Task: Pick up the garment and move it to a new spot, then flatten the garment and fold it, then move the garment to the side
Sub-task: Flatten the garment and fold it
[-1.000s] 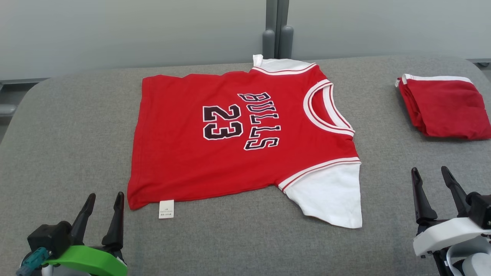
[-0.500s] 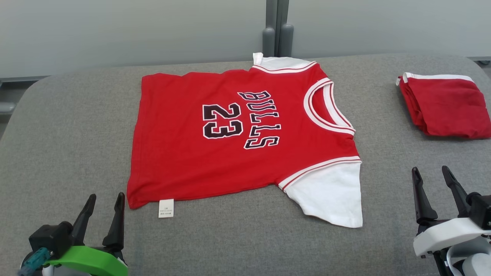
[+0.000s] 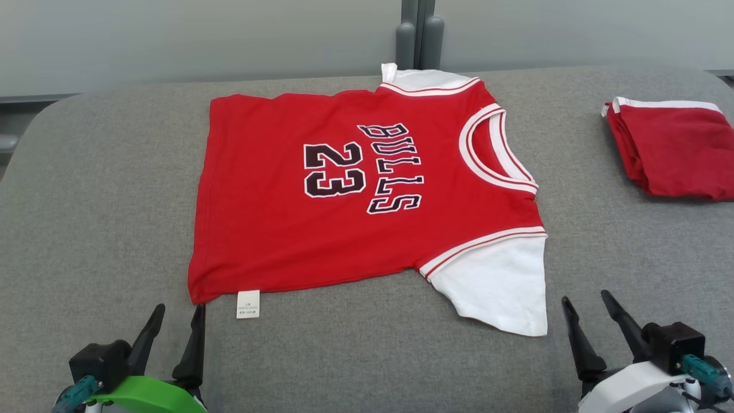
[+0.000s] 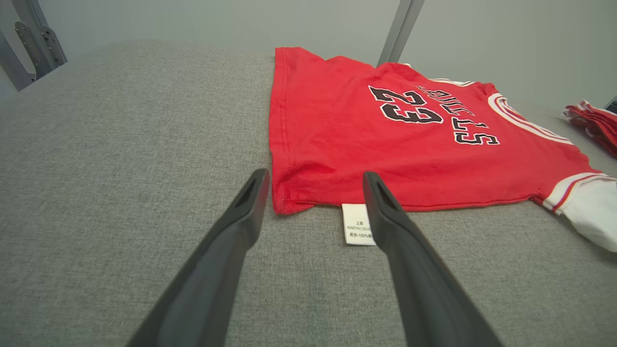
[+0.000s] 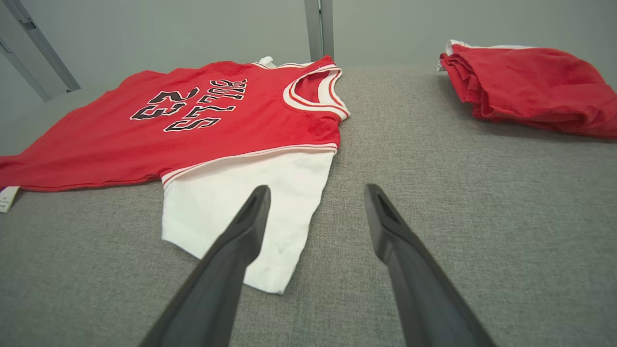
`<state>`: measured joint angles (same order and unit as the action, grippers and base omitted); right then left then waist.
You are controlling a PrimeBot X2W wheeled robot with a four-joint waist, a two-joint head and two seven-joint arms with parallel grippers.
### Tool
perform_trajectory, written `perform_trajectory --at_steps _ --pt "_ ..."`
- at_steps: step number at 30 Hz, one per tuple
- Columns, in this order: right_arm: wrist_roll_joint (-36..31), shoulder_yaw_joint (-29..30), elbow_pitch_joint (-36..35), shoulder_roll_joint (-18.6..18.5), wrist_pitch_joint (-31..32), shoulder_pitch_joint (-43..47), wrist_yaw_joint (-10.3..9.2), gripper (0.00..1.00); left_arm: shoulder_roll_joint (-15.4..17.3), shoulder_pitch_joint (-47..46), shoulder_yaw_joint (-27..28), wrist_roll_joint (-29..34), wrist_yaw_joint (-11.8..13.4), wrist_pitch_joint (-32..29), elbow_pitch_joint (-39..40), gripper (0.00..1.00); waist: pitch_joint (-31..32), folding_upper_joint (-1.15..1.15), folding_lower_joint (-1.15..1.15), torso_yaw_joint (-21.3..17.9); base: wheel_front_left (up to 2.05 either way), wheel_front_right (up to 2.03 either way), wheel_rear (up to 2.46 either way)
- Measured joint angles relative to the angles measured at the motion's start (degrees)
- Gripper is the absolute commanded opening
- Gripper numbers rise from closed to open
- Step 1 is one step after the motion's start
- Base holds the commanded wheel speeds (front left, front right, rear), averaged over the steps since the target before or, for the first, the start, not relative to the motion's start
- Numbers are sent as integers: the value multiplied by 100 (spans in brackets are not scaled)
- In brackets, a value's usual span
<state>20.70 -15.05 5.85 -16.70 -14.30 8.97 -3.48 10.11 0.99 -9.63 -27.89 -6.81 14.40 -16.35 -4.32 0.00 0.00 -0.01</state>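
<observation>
The garment (image 3: 355, 189), a red "BULLS 23" jersey with white sleeves, lies spread flat on the grey padded table (image 3: 86, 201), neck to the right. My left gripper (image 3: 179, 312) stands open just short of the hem's near-left corner. In the left wrist view its open fingers frame that corner of the garment (image 4: 385, 130) and the white label (image 4: 357, 224), with the left gripper (image 4: 314, 176) holding nothing. My right gripper (image 3: 585, 298) is open and empty beside the near white sleeve (image 3: 499, 287). In the right wrist view the right gripper (image 5: 316, 189) points past the sleeve's (image 5: 241, 202) right edge.
A second red garment (image 3: 676, 149), folded, rests at the table's far right, and appears as the folded garment (image 5: 530, 82) in the right wrist view. A grey post (image 3: 417, 34) and a pale wall stand behind the table. Bare grey padding surrounds the jersey.
The head camera has tilted a little, shifting the whole picture. Both open grippers have drawn inward toward the jersey, the left to the right and the right to the left. The jersey lies unchanged.
</observation>
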Motion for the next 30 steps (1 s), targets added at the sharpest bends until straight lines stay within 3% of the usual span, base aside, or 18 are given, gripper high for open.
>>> perform_trajectory --at_steps 3,26,27,30 --pt "2 -270 187 121 74 88 145 100 -30 -8 -43 -1 0 -10 -152 100 -140 0 0 21 0 0 0" --pt "307 -415 1178 450 299 -442 498 100 -23 -633 -255 -1 -32 -22 -683 100 -528 0 0 38 0 0 0" --pt "309 -420 1235 452 320 -472 515 98 -24 -680 -258 -1 -32 -22 -708 100 -539 0 0 49 0 0 0" --pt "334 -428 1347 482 357 -558 576 54 -20 -756 -253 -1 -32 -22 -754 100 -557 0 0 66 0 0 0"
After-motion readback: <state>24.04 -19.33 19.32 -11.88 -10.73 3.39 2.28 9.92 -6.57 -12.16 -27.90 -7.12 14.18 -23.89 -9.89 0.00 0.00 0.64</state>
